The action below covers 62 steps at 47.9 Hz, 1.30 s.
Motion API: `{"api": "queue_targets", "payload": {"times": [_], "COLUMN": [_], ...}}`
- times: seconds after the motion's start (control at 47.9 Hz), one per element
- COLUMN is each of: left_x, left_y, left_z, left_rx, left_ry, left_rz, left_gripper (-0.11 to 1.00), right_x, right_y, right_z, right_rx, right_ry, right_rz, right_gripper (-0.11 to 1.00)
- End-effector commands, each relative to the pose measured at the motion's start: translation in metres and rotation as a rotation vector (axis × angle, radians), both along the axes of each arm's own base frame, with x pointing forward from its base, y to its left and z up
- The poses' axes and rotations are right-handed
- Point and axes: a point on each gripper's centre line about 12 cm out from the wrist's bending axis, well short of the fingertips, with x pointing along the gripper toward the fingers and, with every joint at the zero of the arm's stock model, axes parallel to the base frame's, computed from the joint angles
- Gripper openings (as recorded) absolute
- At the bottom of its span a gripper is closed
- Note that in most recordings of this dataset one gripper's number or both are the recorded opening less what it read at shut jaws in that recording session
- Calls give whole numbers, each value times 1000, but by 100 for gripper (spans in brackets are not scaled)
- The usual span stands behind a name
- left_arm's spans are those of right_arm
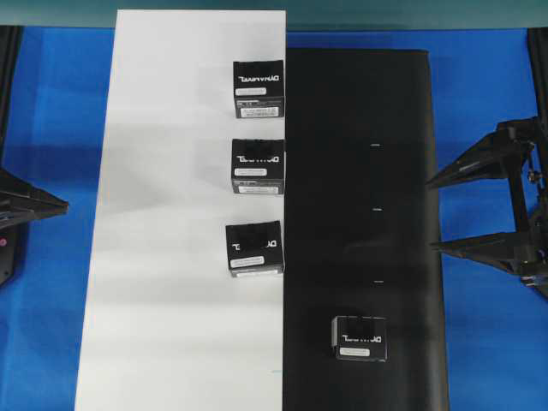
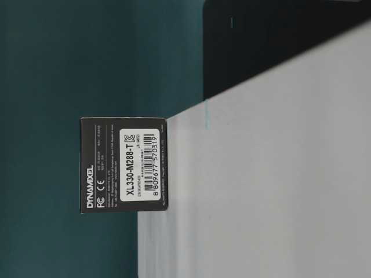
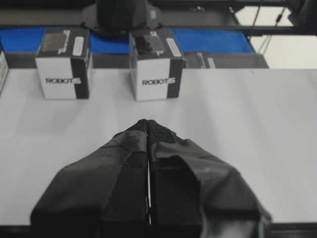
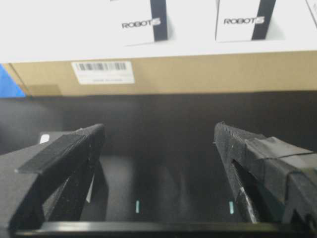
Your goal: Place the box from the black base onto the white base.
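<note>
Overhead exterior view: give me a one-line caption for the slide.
Three boxes sit on the white base; one box remains on the black base, right end effector open beside it.

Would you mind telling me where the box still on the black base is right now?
In the overhead view, the box sits near the bottom of the black base, apart from the three boxes on the white base.

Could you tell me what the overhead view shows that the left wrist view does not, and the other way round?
Only the overhead view shows the whole of the box on the black base, three boxes in a row on the white base, and the right gripper open beside the black base. Only the left wrist view shows the white ROBOTIS sides of two boxes. Both share the white base and boxes standing on it.
</note>
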Motion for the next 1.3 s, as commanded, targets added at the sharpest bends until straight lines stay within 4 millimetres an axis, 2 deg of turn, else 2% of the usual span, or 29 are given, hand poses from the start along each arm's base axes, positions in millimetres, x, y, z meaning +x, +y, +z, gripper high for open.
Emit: {"api": "queue_targets", "payload": {"times": [0.0,0.501,1.024,1.275], "left_x": [2,0,-7,-6], "left_y": [0,0,1,0], "left_z": [8,12,21,14], "left_rx": [0,-2,-3,-4], "left_ry": [-20,-32,-70,-51], "left_rz": [0,1,0,1], "left_gripper": [-5,-5,-5,-5], "right_x": [1,2,-3,-13], "right_y": [0,3,4,3], "right_z": [0,6,-7,-9], "right_rx": [6,10,-3,2], "right_ry": [-9,-59,-92,-123], "right_rz": [0,8,18,16], "right_gripper": [99,99,99,99]}}
